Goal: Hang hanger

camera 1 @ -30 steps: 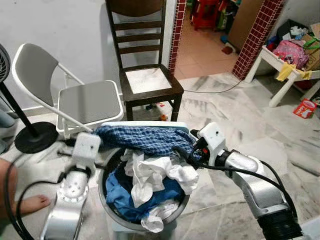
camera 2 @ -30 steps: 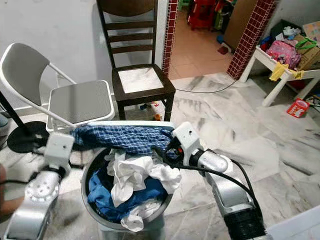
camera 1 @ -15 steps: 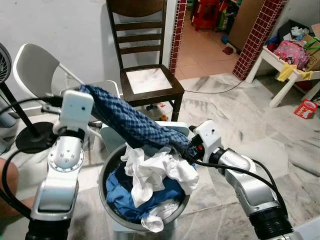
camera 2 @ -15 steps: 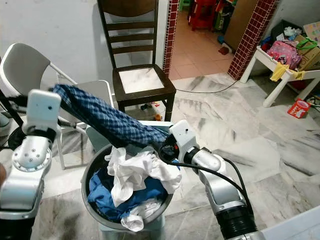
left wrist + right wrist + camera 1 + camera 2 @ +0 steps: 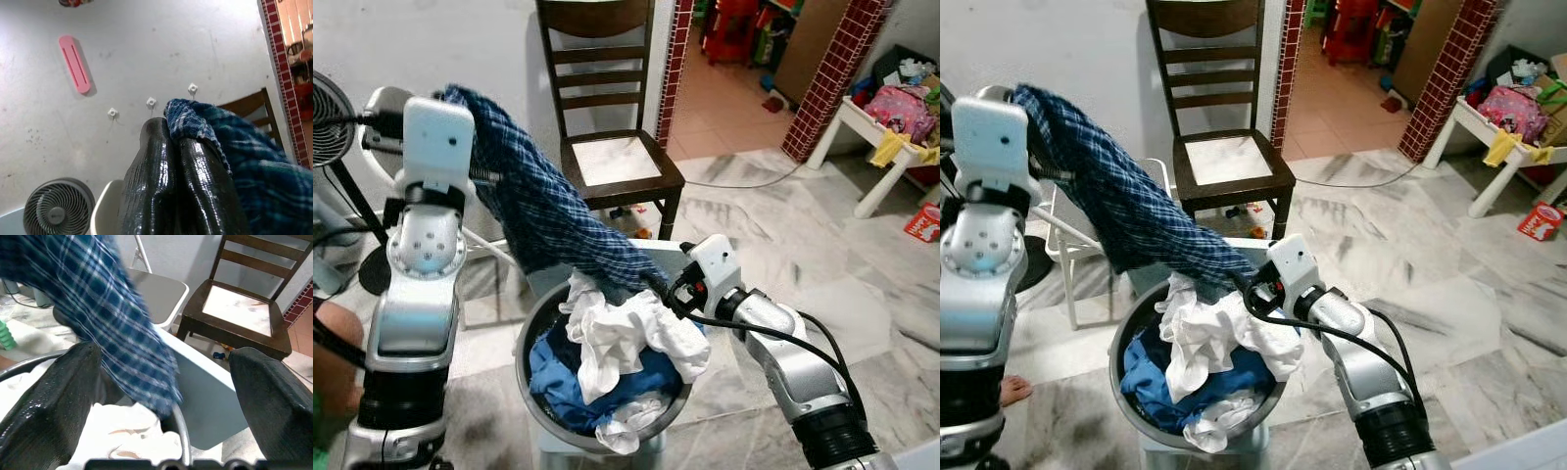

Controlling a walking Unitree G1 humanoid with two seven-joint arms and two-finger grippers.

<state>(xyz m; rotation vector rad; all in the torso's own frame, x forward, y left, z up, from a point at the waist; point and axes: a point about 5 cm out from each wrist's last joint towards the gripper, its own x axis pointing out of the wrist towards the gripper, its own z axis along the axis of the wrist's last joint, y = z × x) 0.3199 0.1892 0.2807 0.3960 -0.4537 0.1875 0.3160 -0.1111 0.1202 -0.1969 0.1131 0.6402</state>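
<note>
Pinching one end of the blue plaid cloth (image 5: 543,211), the left hand (image 5: 168,142) is raised high; the cloth trails into the basket (image 5: 530,328). Right hand (image 5: 166,396) spread beside its rim.

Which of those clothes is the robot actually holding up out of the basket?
The blue plaid cloth. The left gripper pinches its top corner up high, while the white garments and plain blue ones just lie in the basket.
</note>
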